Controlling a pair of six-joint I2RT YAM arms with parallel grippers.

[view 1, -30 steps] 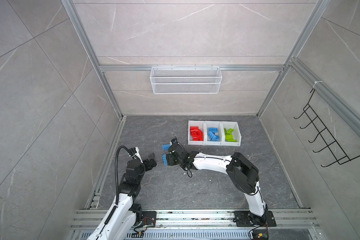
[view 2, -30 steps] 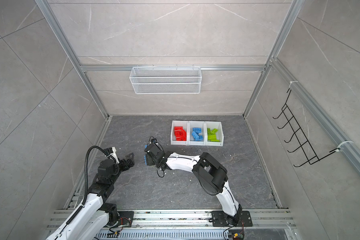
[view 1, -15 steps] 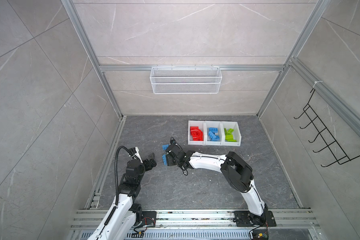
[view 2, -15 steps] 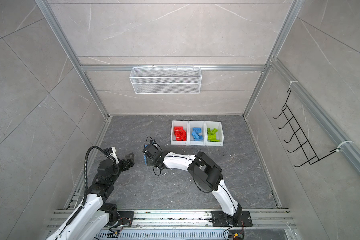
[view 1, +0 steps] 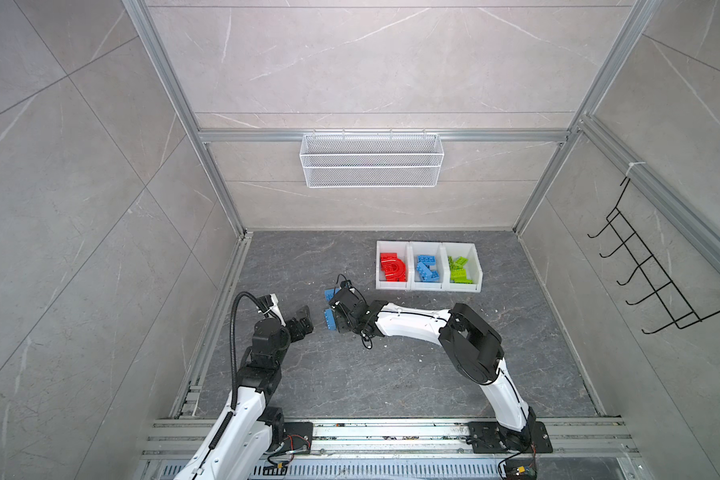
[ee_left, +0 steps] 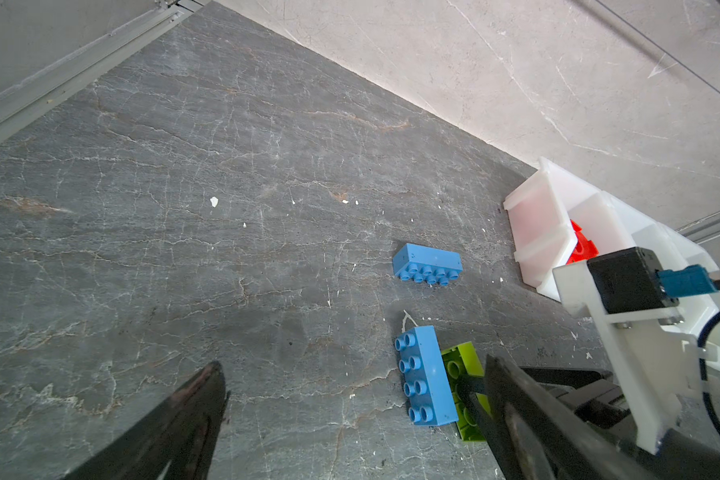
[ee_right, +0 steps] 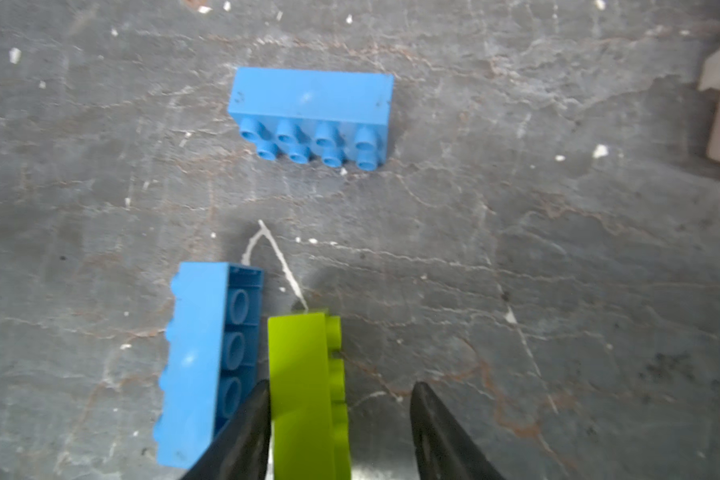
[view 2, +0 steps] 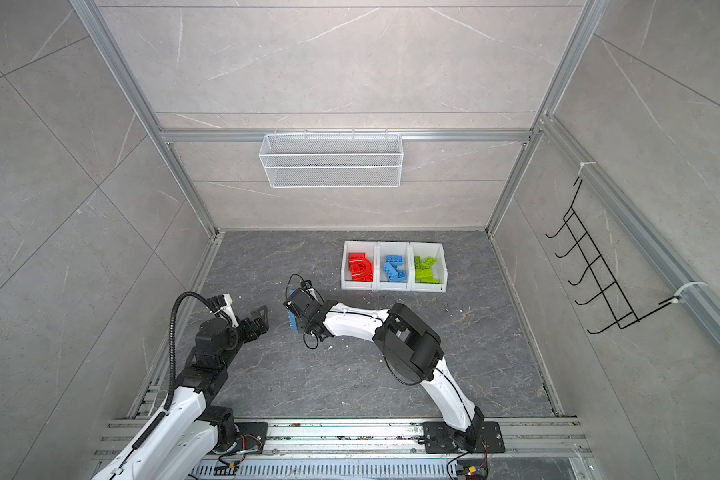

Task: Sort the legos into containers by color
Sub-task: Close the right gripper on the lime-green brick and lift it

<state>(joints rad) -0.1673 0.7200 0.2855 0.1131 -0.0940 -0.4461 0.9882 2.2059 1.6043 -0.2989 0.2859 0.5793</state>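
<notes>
One green brick [ee_right: 302,395] sits on the bench [ee_right: 558,291], eight o'clock from the bins [view 1: 429,287], between the unclenched right jaws. Close squarely, without dragging the adjacent blue brick [ee_right: 196,361]. Left jaws gape, empty.

No writing, label, brand mark or number can be read in any of the views. The studs of the blue brick [ee_right: 310,112] lying at the upper middle of the right wrist view are too blurred to show any lettering. The small electronics at the arm bases along the lower edge of both top views are too small to make out.
</notes>
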